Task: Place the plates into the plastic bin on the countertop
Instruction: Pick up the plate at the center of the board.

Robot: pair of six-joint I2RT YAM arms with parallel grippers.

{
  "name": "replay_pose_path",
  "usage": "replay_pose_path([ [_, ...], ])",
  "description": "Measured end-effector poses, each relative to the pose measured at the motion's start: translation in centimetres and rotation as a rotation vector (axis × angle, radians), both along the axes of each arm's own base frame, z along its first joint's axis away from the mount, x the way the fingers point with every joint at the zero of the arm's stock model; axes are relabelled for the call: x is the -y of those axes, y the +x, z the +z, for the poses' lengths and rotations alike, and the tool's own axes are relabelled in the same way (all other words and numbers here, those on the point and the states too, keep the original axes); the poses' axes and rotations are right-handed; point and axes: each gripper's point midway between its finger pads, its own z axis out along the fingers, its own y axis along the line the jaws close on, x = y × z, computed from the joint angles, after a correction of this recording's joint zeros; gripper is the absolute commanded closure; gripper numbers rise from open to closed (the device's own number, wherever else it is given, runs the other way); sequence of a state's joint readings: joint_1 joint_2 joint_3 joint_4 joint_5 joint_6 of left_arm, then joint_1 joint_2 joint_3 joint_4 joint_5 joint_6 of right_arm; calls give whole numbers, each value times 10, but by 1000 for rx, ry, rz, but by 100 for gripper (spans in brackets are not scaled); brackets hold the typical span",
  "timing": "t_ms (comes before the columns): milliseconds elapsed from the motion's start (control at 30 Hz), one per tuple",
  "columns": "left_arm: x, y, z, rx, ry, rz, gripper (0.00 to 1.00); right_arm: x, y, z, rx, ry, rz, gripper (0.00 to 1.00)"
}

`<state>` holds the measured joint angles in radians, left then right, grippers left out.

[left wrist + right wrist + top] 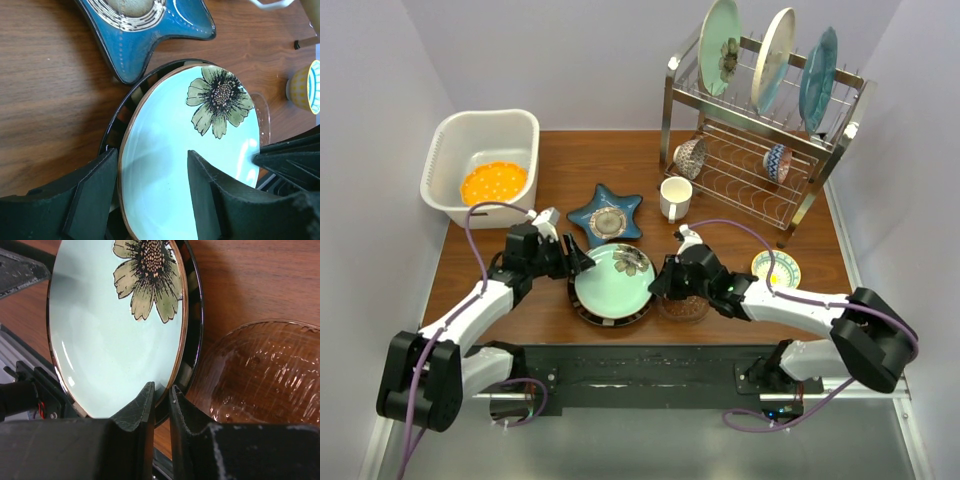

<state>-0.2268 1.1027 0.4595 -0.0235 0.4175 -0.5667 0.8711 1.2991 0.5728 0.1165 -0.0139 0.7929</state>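
A pale green plate with a flower [610, 282] lies on a black-rimmed plate [603, 320] at the countertop's near middle. My right gripper [161, 390] is shut on the green plate's [110, 325] right rim, one finger above and one below. My left gripper [152, 155] is open and straddles the green plate's [170, 145] left rim, without pinching it. A blue star-shaped dish [606, 215] sits just behind. The white plastic bin [448, 150] stands at the far left and holds an orange plate [493, 183].
A clear glass bowl [260, 375] sits right beside my right gripper [658, 283]. A white mug [675, 197] and a small yellow bowl [776, 268] stand nearby. The wire dish rack [840, 140] at the far right holds three upright plates and two bowls.
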Motion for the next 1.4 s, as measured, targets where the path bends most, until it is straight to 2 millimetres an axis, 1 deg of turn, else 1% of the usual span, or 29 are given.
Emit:
replay_pose_path([
  [267, 8, -5, -4, -25, -41, -34, 39, 11, 0, 7, 29, -3, -34, 89],
  [467, 14, -14, -7, -55, -60, -65, 39, 19, 1, 13, 57, -3, -64, 89],
  [1000, 23, -23, -11, -92, -91, -117, 39, 29, 8, 38, 135, 31, -120, 89],
  [1133, 25, -24, -11, -100, -106, -128, 39, 32, 8, 35, 133, 14, -126, 89],
  [1400, 30, -27, -10, -101, -143, -145, 40, 35, 10, 21, 118, -27, -138, 89],
])
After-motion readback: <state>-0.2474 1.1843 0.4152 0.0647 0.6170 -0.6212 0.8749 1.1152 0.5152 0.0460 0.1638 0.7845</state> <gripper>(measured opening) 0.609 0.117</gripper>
